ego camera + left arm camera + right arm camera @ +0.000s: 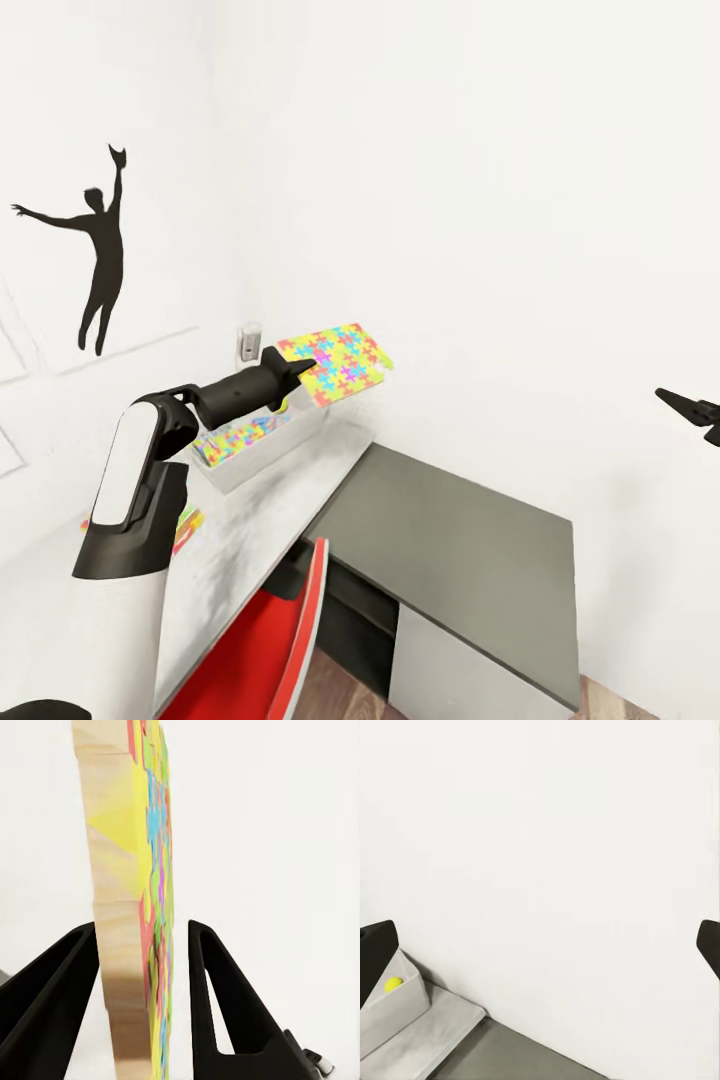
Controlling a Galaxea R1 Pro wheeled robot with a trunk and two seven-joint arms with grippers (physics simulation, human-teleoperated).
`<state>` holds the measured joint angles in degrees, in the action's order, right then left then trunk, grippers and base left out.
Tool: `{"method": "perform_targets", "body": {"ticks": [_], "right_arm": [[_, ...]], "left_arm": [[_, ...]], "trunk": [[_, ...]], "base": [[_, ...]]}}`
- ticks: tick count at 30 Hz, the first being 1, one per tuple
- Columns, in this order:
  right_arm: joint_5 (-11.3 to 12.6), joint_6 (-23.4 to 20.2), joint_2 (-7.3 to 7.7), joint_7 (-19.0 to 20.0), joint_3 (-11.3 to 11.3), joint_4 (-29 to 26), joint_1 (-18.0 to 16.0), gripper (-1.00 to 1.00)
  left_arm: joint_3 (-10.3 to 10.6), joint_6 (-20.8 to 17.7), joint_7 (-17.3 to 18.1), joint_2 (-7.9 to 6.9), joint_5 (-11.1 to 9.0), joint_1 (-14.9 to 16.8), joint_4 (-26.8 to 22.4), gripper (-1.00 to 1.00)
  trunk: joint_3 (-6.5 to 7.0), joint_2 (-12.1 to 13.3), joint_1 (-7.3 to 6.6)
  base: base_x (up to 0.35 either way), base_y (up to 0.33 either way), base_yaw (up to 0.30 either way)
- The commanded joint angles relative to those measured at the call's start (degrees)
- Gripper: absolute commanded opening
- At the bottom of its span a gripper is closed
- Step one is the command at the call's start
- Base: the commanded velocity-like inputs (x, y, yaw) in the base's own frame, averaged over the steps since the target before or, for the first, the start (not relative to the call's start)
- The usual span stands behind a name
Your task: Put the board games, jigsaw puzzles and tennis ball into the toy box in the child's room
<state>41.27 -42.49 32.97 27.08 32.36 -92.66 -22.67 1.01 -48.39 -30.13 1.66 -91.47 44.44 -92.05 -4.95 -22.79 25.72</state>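
One thin, flat jigsaw puzzle square (338, 363) of bright yellow, red, green, blue and pink interlocking pieces hangs in the air above the far end of the shallow light-grey toy box (262, 450), pinched by its near edge in the black left gripper (300, 372). From the left wrist view the puzzle's pale wooden-looking edge (124, 915) sits between the two dark fingers (206, 997), one finger touching it and the other with a sliver of gap, so the hold looks light. Another multicoloured puzzle (235, 436) already lies inside the tray, and the small yellow-green tennis ball (393, 984) rests in a corner of it. The tray stands on the pale-grey top of the long table (250, 530), close to the white wall (480, 200), with the lower dark grey corner section (460, 540) beside it.

As I see it, the puzzle juts well past the tray's far rim toward the wall; let go from here, it could tip over the flared side and slide down behind the table. A thin edge grip may also let the square swing or slip. The right gripper (540, 945) hovers off to the side, spread wide and carrying nothing
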Motion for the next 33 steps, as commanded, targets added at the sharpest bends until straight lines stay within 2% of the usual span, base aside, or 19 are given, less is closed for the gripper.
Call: {"method": "perform_targets", "body": {"ticks": [1, 13, 20, 22, 28, 33], "right_arm": [[0.1, -0.4, -0.01, 0.1, 0.1, 0.0, -0.1, 1.0], [0.1, -0.4, -0.01, 0.2, 0.1, 0.0, -0.1, 1.0], [0.1, -0.2, -0.01, 0.4, 0.0, 0.0, 0.0, 1.0], [0.1, -0.1, 0.0, 0.4, 0.0, 0.0, 0.0, 1.0], [0.1, 0.0, 0.01, 0.5, -0.1, 0.0, 0.0, 1.0], [0.1, 0.0, -0.06, 2.4, 0.0, 0.0, 0.0, 1.0]], "left_arm": [[0.0, 0.0, -0.6, 0.0, -0.6, 0.0, -0.1, -1.0], [0.0, 0.1, 0.3, -1.07, -0.7, -1.1, -0.1, -1.0], [-0.1, 0.0, 0.7, -1.22, -0.7, -1.2, -0.1, -1.0], [-0.8, 0.0, 0.7, -1.3, -0.7, -1.2, -0.1, -1.0], [-1.5, 0.0, 0.7, -2.58, -0.7, -1.0, -0.1, -1.0], [-1.6, 0.0, 0.7, -3.19, -0.7, -1.1, -0.1, -1.0]], "trunk": [[-0.13, -0.1, 0.06], [-0.13, -0.1, 0.06], [-0.13, -0.1, 0.06], [-0.13, -0.1, 0.06], [-0.13, -0.1, 0.06], [-0.13, -0.1, 0.06]], "base": [[0.234, 0.0, -0.284], [0.246, 0.0, -0.282], [0.033, 0.01, -0.048], [0.188, 0.133, -0.004], [0.059, 0.043, -0.001], [0.041, 0.003, 0.0]]}}
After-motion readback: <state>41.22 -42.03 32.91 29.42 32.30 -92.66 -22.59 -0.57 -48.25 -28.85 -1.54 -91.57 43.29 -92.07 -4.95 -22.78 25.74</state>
